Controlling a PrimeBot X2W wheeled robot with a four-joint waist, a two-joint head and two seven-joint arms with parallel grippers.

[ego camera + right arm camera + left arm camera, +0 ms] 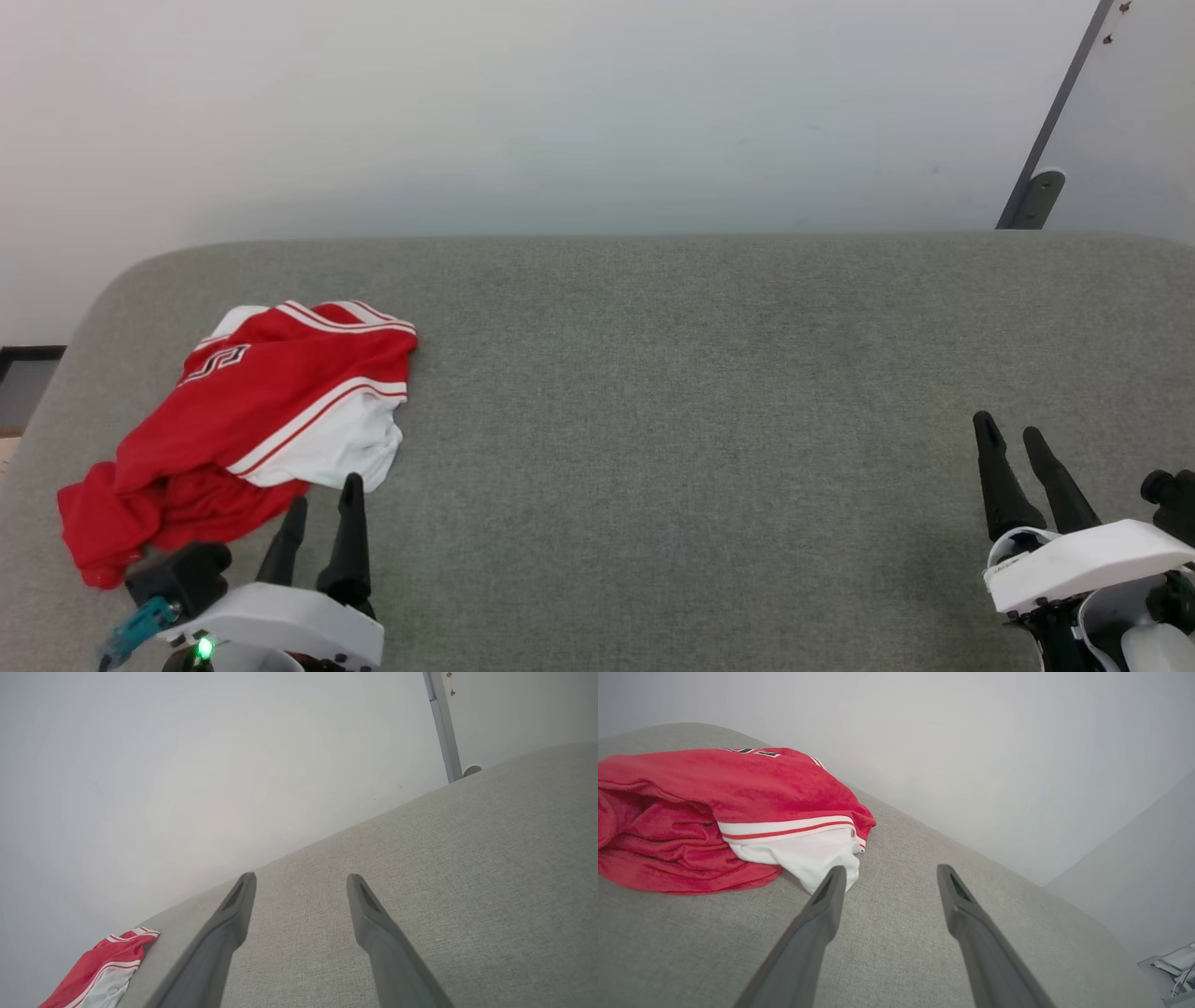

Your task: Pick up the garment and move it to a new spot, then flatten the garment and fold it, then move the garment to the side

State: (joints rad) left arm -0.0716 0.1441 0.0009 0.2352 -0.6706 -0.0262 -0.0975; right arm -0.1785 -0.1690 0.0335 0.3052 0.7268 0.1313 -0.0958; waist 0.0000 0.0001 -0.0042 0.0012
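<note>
the left gripper (325,493) stands with its two long dark fingers spread and nothing between them. just ahead of its fingertips, and spreading off to its left, lies the bright red thin-fabric sports jersey with white panels and red-and-white striped trim (252,420), crumpled in a heap on the grey woven fabric-covered surface with rounded corners (653,420).

in the head view one fingertip overlaps the edge of the jersey's white panel. the left wrist view puts a fingertip right at that panel's lowest fold, with bare grey weave between the two fingers. whether finger and cloth touch i cannot tell.

the head view shows the jersey's whole outline, with black-and-white block numerals at the end farthest from the left gripper. the left wrist view gives only a sliver of those numerals at the top of the heap, but shows the folds up close: a red layer draped over a white one, and bunched red cloth beneath.

the right gripper (1008,427) is spread too and holds nothing. bare grey surface lies ahead of it and between its fingers. the jersey is well apart from it, far to its left, and the right wrist view catches just a small red-and-white corner low in the picture. that view and the head view show a grey metal strip (1055,121) on the pale wall (560,112) beyond the right gripper.
</note>
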